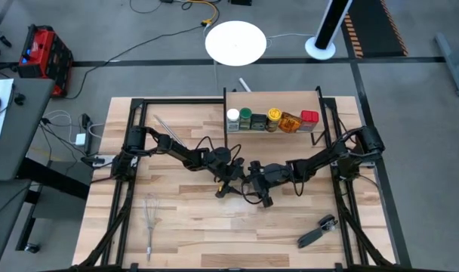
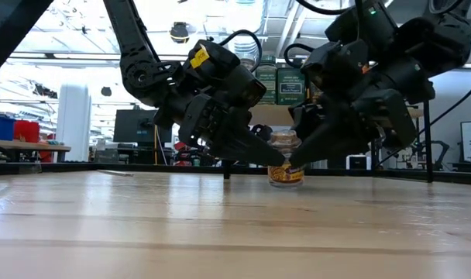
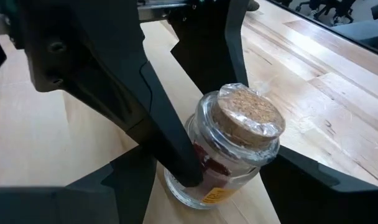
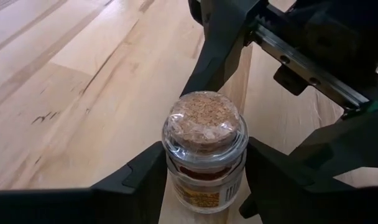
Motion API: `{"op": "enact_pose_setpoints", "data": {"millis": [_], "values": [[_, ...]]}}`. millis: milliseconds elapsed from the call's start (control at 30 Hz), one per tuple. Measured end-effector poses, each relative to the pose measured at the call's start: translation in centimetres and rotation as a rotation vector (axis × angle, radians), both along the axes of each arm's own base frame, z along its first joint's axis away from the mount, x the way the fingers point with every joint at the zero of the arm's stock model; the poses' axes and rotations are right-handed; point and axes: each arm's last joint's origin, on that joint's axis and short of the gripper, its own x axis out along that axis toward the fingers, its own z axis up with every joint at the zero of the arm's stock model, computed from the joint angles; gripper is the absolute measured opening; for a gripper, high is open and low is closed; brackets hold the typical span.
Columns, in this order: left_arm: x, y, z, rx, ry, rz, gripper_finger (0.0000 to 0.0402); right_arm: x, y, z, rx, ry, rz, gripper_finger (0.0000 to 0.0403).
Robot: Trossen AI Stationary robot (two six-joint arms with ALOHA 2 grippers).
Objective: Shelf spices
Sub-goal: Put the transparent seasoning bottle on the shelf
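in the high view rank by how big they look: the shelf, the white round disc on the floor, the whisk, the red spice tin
Largest to smallest, as seen from above:
1. the shelf
2. the white round disc; it lies on the floor, farther from the camera, so its true size is unsure
3. the whisk, long but thin
4. the red spice tin

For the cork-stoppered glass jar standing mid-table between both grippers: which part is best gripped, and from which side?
Grip the glass jar on its straight round body, below the shoulder, coming in level from the side. It stands upright on the table, and the cork stopper is wider-topped and could pull loose. The right gripper already straddles the body that way; the left gripper crowds the opposite side.
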Motion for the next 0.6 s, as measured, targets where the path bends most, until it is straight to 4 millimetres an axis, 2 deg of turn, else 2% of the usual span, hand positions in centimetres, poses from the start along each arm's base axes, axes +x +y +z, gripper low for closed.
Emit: {"op": "enact_pose_setpoints", "data": {"millis": [200,600], "values": [[0.01,0.01,0.0,0.007,-0.004,0.002,0.0256,0.03,-0.14,0.03,0.014,0.005,-0.01,0.0183],[-0.01,-0.01,0.07,-0.02,0.015,-0.004,0.0256,-0.06,-0.14,-0.1,0.117,0.063,-0.079,0.0181]]}}
